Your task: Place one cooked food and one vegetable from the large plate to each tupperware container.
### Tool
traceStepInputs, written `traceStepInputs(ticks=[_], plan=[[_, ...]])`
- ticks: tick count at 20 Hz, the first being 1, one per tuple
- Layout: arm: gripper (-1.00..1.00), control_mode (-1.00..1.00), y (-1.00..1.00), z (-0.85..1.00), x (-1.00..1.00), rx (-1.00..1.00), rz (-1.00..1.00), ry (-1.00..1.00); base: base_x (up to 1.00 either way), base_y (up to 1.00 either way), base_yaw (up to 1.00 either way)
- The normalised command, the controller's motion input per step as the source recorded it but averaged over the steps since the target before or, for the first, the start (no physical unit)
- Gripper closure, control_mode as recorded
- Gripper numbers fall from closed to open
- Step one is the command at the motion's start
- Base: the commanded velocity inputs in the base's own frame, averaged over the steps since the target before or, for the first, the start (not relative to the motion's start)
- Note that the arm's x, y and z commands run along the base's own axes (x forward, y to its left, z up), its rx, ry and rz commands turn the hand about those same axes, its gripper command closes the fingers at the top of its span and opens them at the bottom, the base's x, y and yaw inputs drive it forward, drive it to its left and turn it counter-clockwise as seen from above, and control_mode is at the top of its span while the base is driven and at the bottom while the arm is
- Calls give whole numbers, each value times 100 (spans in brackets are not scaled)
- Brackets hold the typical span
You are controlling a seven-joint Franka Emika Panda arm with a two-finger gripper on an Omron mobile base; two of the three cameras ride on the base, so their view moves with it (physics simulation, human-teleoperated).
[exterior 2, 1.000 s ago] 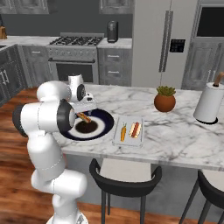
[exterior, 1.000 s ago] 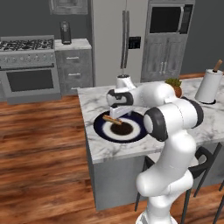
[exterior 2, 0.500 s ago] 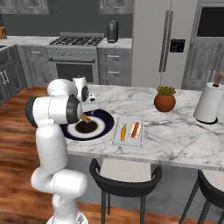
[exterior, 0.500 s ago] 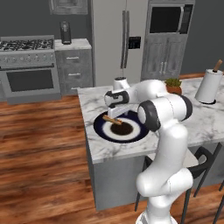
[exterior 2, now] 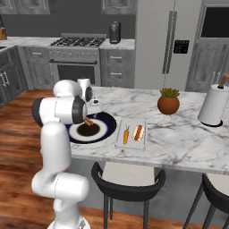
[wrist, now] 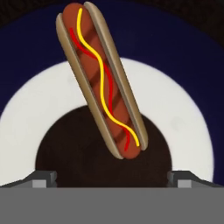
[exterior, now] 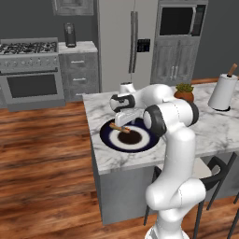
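The large plate [exterior: 108,138] [exterior 2: 105,123] [wrist: 26,113], dark navy with a pale ring, lies on the marble island. On it rests a hot dog [exterior: 119,127] [exterior 2: 88,121] [wrist: 103,83], set at a slant across the ring and the dark centre. My gripper [exterior: 124,122] [exterior 2: 91,115] [wrist: 112,179] hangs open just above the hot dog, pointing down, with nothing between its fingertips [wrist: 43,178]. To the plate's right, one tupperware container [exterior 2: 120,142] holds a carrot [exterior 2: 126,134] and a second hot dog [exterior 2: 137,131].
A potted plant [exterior 2: 168,101] [exterior: 185,92] and a paper towel roll [exterior 2: 214,105] [exterior: 223,91] stand further right on the island. Dark stools [exterior 2: 127,183] sit under its front edge. A stove [exterior: 30,70] and fridge line the back wall.
The arm's elbow has swung and the hand has come a little lower over the plate's hot dog. The jaws stay open.
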Motion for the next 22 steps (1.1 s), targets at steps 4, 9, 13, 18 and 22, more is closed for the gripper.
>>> traceStepInputs(ticks=[4, 9, 13, 18, 22], plan=[[-100, -100, 0, -22, 4, 2, 12, 0, 0, 0, 0], [-100, -100, 0, -10, 21, 0, 11, 0, 0, 0, 0], [-100, -100, 2, -12, 21, 0, 8, 1, 0, 0, 0], [-100, -100, 0, -7, 15, 0, 5, 6, 0, 0, 0], [-100, -100, 0, -26, 0, 0, 1, 4, 0, 0, 0]])
